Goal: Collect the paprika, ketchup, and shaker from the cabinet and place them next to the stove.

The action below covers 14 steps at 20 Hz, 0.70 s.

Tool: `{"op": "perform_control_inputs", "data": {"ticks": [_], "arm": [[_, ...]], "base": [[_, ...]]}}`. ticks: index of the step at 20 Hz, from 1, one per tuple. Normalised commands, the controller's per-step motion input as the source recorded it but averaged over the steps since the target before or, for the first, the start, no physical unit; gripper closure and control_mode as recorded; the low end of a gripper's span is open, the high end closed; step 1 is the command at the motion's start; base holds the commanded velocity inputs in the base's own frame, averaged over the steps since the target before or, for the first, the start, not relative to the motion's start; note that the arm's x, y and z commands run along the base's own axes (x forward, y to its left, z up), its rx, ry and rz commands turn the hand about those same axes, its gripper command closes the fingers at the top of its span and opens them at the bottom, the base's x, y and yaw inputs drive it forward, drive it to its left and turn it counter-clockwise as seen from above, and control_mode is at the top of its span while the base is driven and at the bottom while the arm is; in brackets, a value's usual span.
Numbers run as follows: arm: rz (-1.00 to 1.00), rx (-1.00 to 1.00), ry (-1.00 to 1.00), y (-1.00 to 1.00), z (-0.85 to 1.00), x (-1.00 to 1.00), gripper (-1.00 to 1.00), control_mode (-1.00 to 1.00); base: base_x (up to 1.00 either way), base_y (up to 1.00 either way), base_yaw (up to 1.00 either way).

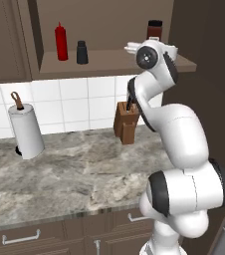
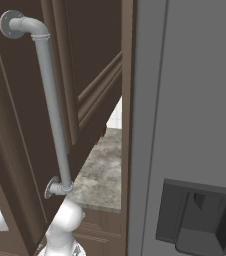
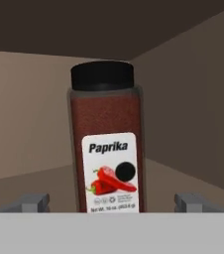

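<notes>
Reaching into the cabinet, the arm has its jaws lined up on the paprika, which stands upright on the shelf straight ahead of them, its black cap above and its white-and-red label facing the hand. The two fingertips sit low and wide to either side of the jar, spread as far as they go, with clear shelf between each tip and the glass; they hold nothing and touch nothing. To my eye the step in hand is the approach for the first pick, and doing it well means pushing straight forward so the jar stays centred between the tips, going deep enough that the pads meet the body of the jar rather than just its front edge, and closing evenly so it does not tip or skid toward the back wall. The side wall of the niche lies close on the right of the jaws, so a sideways drift that way looks risky. Off to the left of the jaws on the same shelf stand the shaker and, beyond it, the ketchup, both upright and well apart from the paprika. Below them lies the bench.
</notes>
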Motion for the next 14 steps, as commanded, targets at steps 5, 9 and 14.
{"op": "perform_control_inputs", "data": {"ticks": [5, 9, 14], "arm": [[0.00, 0.00, 0.01, -0.02, 0.00, 0.20, -1.00, -1.00], [0.00, 0.00, 0.01, -0.01, 0.00, 0.30, -1.00, -1.00], [0.00, 0.00, 0.00, -0.22, -0.03, 0.03, -1.00, -1.00]], "base": [[0.00, 0.00, 0.00], [0.00, 0.00, 0.00], [0.00, 0.00, 0.00]]}}
